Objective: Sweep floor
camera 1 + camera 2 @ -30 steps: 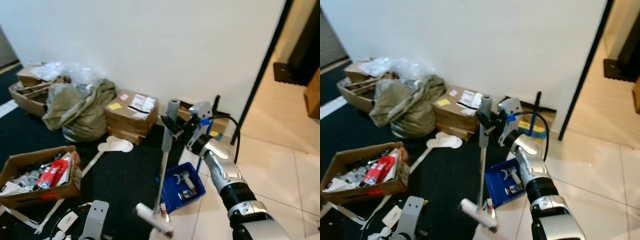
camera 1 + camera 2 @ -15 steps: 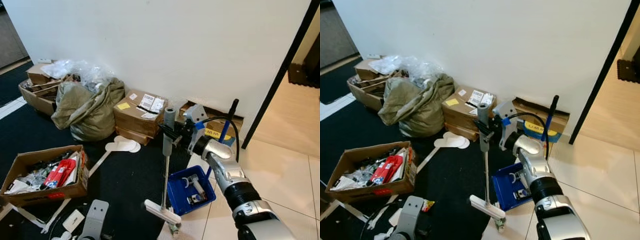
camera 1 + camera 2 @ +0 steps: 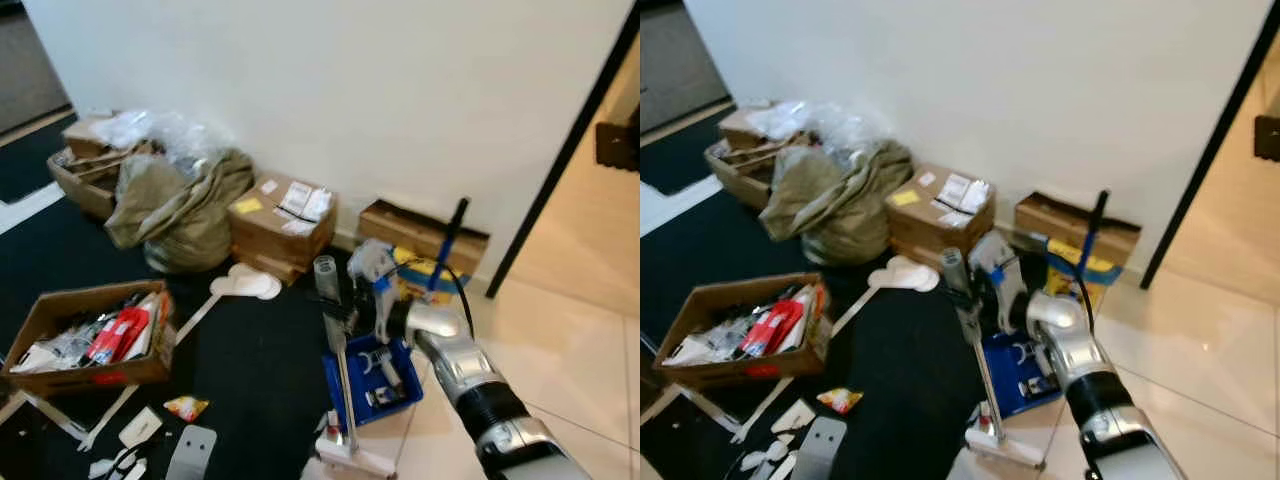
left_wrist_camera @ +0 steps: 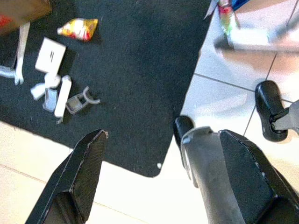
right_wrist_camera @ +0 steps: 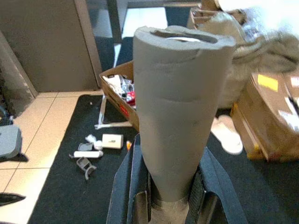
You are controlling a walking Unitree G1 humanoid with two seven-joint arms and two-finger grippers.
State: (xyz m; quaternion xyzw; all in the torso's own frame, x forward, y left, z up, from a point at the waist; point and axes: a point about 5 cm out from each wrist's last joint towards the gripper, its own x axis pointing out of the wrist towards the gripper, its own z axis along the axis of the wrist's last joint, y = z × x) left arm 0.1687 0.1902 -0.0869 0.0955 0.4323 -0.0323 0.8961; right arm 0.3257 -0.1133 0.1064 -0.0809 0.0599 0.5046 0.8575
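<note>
Right gripper (image 3: 338, 312) clamped on grey foam grip of broom (image 3: 340, 380), pole near upright, head (image 3: 358, 459) on tile at black rug (image 3: 250, 370) edge beside blue bin (image 3: 385, 375). Left gripper (image 4: 154, 182) spread, idle, empty. Mid-sweep; next stroke likely needs drawing head toward yellow wrapper (image 3: 185, 406).

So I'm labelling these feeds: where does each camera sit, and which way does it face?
Eye views: head, looking down at the broom, blue bin and right gripper.
Left wrist: aimed down past its fingers at the black rug.
Right wrist: along the broom handle.
Shared: yellow wrapper.
</note>
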